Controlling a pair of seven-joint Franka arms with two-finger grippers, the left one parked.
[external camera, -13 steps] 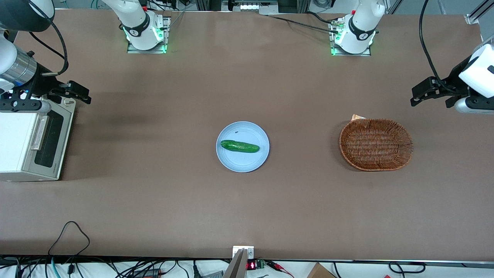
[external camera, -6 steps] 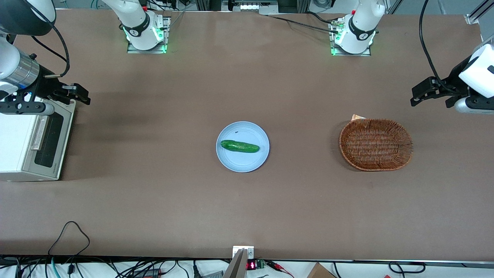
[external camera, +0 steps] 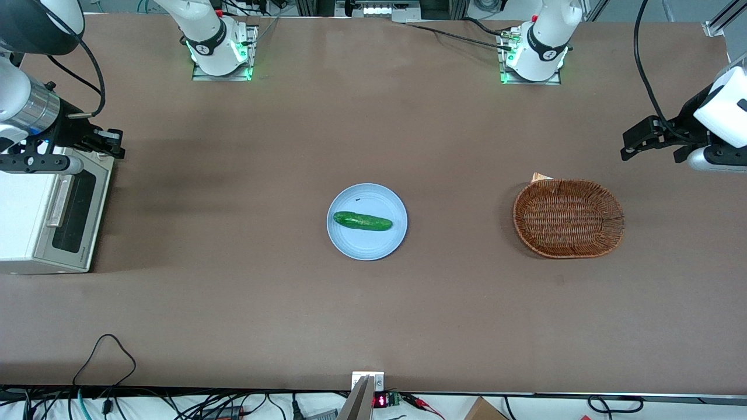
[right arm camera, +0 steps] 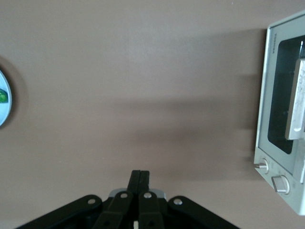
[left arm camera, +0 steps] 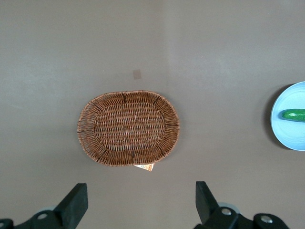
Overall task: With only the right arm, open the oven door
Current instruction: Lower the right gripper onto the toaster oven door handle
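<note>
The cream-white toaster oven (external camera: 23, 216) stands at the working arm's end of the table. Its oven door (external camera: 73, 213), silver-framed with a dark window and a pale bar handle (external camera: 56, 201), is closed; it also shows in the right wrist view (right arm camera: 279, 114), with the handle (right arm camera: 298, 100) and knobs beside it. My right arm (external camera: 26, 108) reaches over the oven's knob end. Its gripper (external camera: 118, 144) hangs just past the oven's front corner, farther from the front camera than the handle, not touching the door. In the right wrist view the gripper (right arm camera: 140, 177) is shut and empty above bare table.
A blue plate (external camera: 385, 242) with a green cucumber (external camera: 362, 221) sits mid-table, between the parked arm and the oven. A wicker basket (external camera: 568, 218) lies toward the parked arm's end; it also shows in the left wrist view (left arm camera: 127, 127).
The right gripper has closed. The oven door has not moved.
</note>
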